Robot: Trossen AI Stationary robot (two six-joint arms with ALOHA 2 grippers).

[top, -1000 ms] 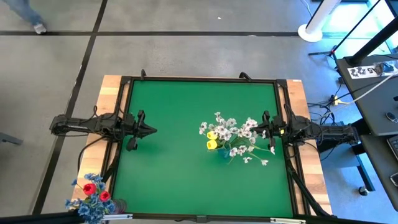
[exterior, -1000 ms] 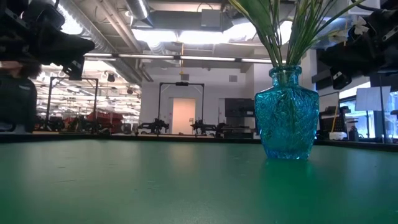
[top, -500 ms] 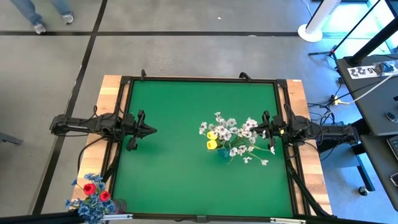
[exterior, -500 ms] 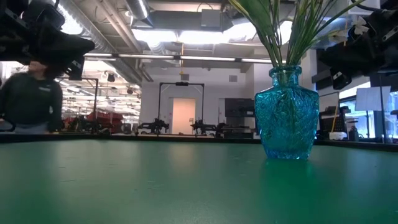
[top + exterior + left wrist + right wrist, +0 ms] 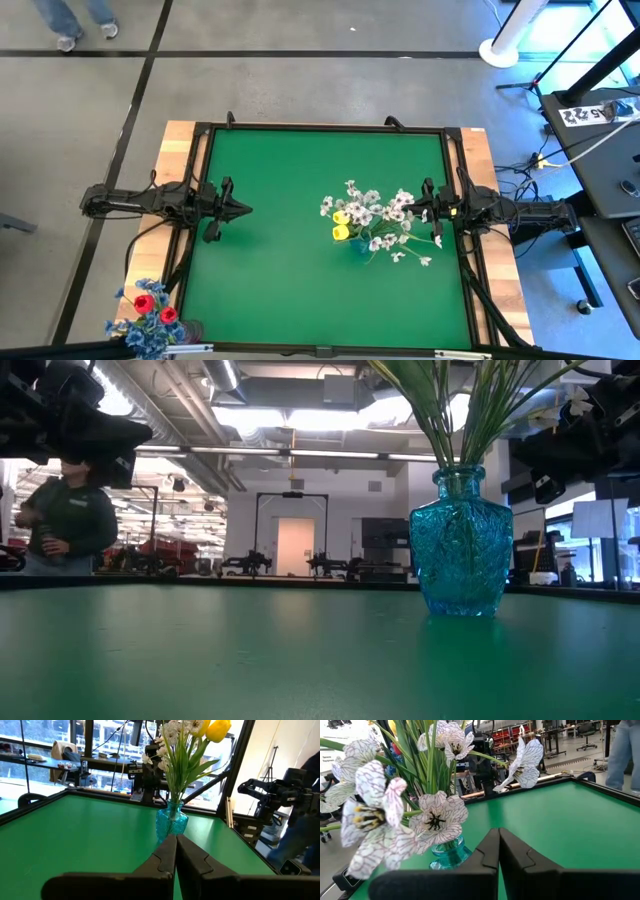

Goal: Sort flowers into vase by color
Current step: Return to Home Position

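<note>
At the lower left of the high view, off the green mat point(image 5: 290, 170), the red tulips point(image 5: 155, 308) and blue blossoms point(image 5: 135, 335) stand together in one bunch; their vase is hidden beneath them. Above them, at the mat's left edge, the left gripper point(image 5: 243, 210) has not moved over the last second, its fingers pressed together and holding nothing. Right of centre, the yellow tulips point(image 5: 341, 225) and white blossoms point(image 5: 385, 215) fill the teal vase point(image 5: 462, 545), also unchanged. Just to their right, the right gripper point(image 5: 412, 213) is equally still, fingers together and empty. The only change is a person point(image 5: 65, 520) who has walked into the left of the low view, well behind the table. No loose flower lies on the mat, so I judge the sorting finished and both arms already parked at home
</note>
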